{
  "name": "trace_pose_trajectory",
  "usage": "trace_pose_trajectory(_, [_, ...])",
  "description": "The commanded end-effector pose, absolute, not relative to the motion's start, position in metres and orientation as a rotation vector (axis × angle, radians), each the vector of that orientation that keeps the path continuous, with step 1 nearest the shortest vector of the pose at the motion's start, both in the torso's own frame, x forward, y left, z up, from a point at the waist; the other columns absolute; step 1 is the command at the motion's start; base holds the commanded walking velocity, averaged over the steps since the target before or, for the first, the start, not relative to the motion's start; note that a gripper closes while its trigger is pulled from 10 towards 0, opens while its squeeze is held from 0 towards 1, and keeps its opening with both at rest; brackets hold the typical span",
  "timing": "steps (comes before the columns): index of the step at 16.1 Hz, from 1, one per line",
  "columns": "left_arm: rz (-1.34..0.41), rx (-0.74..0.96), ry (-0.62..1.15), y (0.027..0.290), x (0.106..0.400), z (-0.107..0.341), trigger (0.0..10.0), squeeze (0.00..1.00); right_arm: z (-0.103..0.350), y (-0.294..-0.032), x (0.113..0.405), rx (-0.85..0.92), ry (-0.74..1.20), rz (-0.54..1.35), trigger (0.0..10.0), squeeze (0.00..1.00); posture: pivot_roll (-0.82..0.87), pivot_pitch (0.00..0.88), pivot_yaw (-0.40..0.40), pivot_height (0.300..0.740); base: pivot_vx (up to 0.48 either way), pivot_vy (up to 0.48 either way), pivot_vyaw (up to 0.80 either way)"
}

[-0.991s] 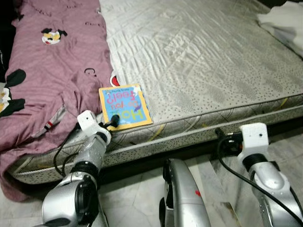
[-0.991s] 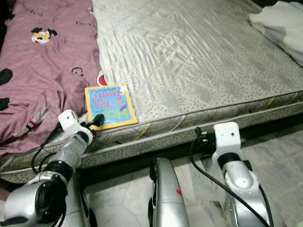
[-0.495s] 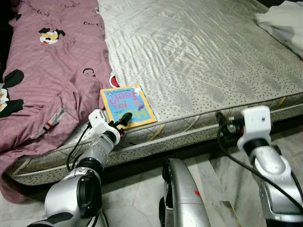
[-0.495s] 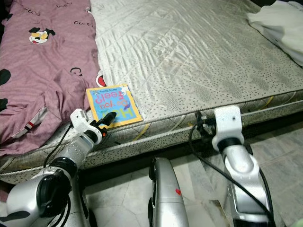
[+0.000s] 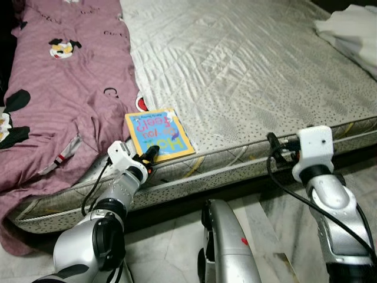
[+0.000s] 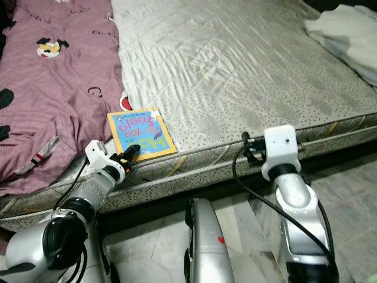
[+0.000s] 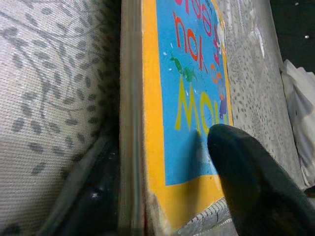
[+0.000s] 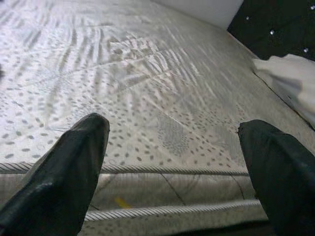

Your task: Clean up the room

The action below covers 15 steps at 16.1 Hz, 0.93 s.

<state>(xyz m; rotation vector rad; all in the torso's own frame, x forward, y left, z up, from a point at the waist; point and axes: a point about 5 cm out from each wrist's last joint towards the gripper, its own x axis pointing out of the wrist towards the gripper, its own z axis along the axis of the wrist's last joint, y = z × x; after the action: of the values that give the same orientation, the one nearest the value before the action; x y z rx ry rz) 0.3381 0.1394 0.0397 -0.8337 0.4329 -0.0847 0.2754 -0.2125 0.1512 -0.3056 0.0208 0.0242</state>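
Left eye view: the book [image 5: 158,134] lies at the bed's [image 5: 247,71] edge, just ahead of the left hand [image 5: 151,154], one finger on its cover, grip unclear; right hand [image 8: 172,162] released.

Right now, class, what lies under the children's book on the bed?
The children's book lies flat on the bare grey mattress, beside the maroon blanket. Anything beneath the book is covered.
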Motion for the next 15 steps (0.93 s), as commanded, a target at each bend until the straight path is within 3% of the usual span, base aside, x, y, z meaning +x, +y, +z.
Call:
trace_pose_trajectory(1, [-0.084, -0.808, 0.475, 0.136, 0.335, 0.034, 0.0, 0.0, 0.15, -0.211, 0.277, -0.305, 0.023, 0.036, 10.0, 0.0, -0.24, 0.0, -0.081, 0.508, 0.0, 0.0, 0.0])
trace_pose_trajectory(7, [-0.039, -0.78, 0.462, 0.145, 0.336, 0.035, 0.0, 0.0, 0.145, -0.196, 0.28, -0.256, 0.019, 0.104, 10.0, 0.0, -0.23, 0.0, -0.069, 0.508, 0.0, 0.0, 0.0])
trace_pose_trajectory(15, [0.003, -0.653, 0.214, 0.187, 0.357, 0.074, 0.0, 0.0, 0.126, -0.15, 0.293, -0.056, 0.046, 0.183, 10.0, 0.0, -0.07, 0.0, -0.018, 0.508, 0.0, 0.0, 0.0])
